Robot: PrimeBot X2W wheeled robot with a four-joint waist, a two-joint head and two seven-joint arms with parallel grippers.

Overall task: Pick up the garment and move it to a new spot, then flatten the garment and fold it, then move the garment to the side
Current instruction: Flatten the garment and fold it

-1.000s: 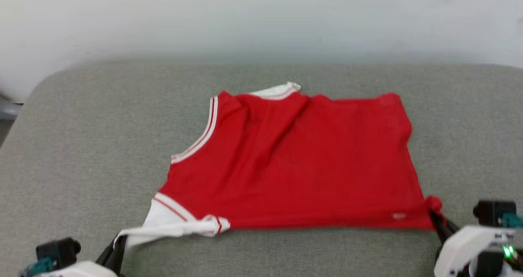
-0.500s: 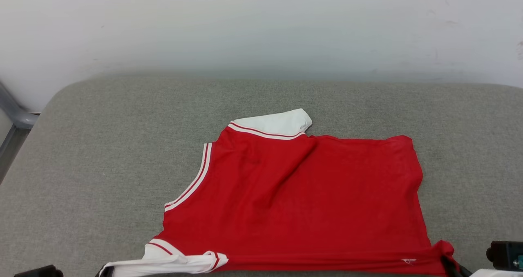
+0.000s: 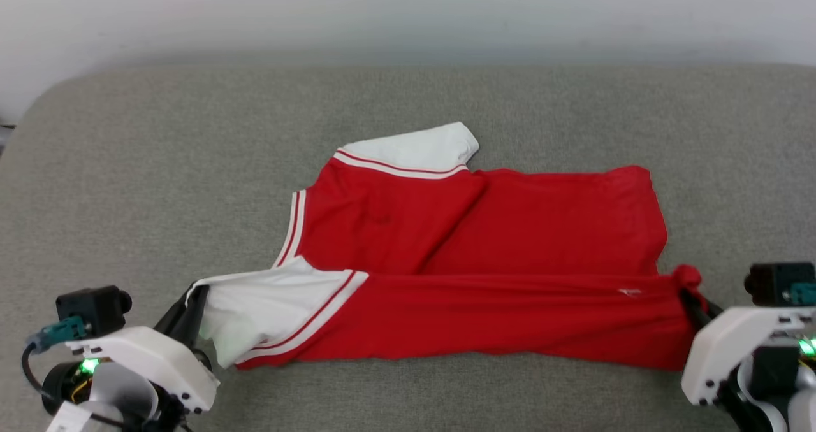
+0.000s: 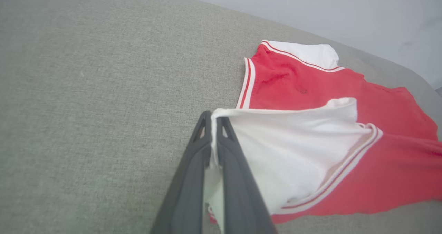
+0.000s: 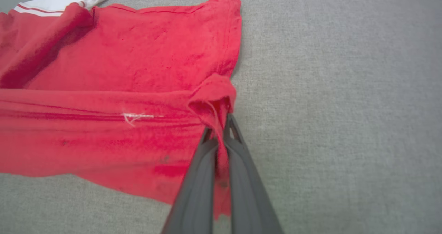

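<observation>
Subject: red jersey shirt [image 3: 510, 228] with short white sleeves and red-and-white striped trim, plain face up, lying about mid-way across the grey woven cushion [image 3: 140, 164], neck end toward the robot's left. Its near edge is drawn taut in a straight crease between the two grippers. The left gripper [image 4: 212, 120] has its dark fingers pressed together, pinching the edge of the near white sleeve [image 4: 276, 147]. The right gripper [image 5: 219, 123] is likewise clamped, on the bunched red hem corner [image 5: 212, 96]. The far white sleeve [image 3: 414, 148] rests flat on the cushion. A pale wall [image 3: 408, 11] stands behind.
</observation>
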